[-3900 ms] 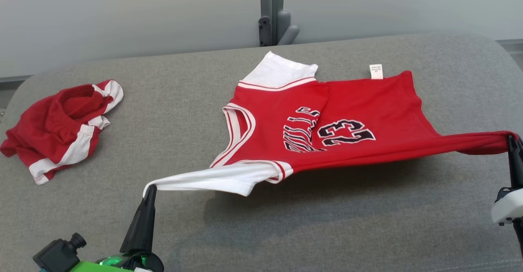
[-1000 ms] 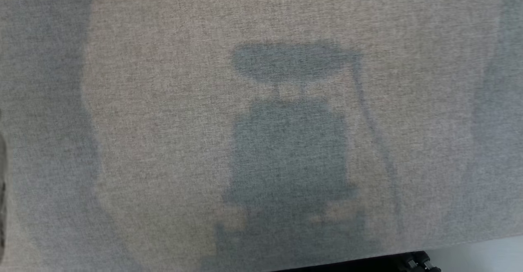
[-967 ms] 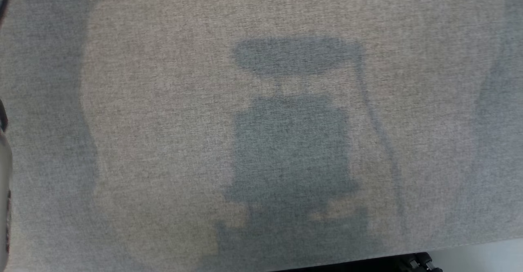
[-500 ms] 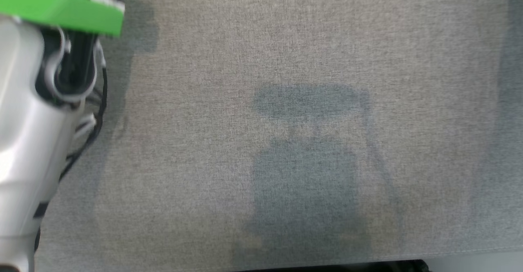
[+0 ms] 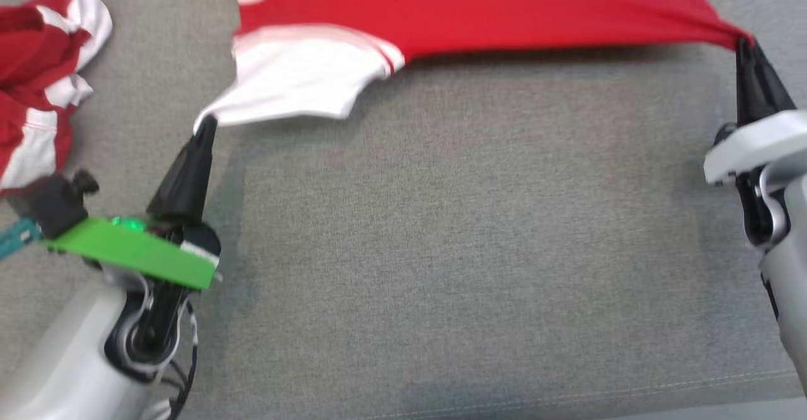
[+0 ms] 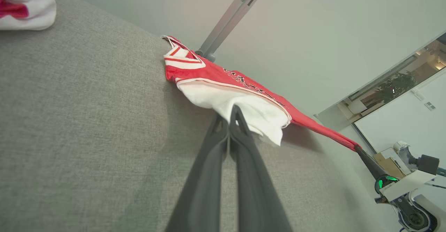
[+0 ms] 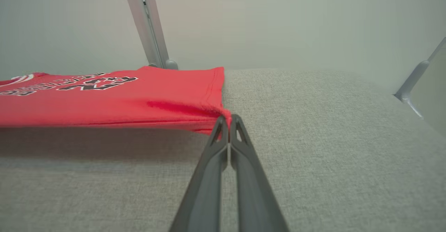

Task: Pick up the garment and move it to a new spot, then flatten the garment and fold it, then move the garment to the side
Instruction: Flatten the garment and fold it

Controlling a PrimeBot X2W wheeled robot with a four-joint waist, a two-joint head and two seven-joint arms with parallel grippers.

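A smooth red jersey (image 5: 479,23) with a white sleeve (image 5: 296,86) stretches taut over coarse grey upholstery (image 5: 473,250). The left tool (image 5: 205,123) is clenched on the sleeve tip, the right tool (image 5: 744,45) on a red corner.

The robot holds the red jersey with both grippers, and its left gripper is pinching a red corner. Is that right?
Not quite. The left gripper is pinching the white sleeve of the jersey, not a red corner; the left wrist view shows it. The right gripper is the one pinching a red corner.
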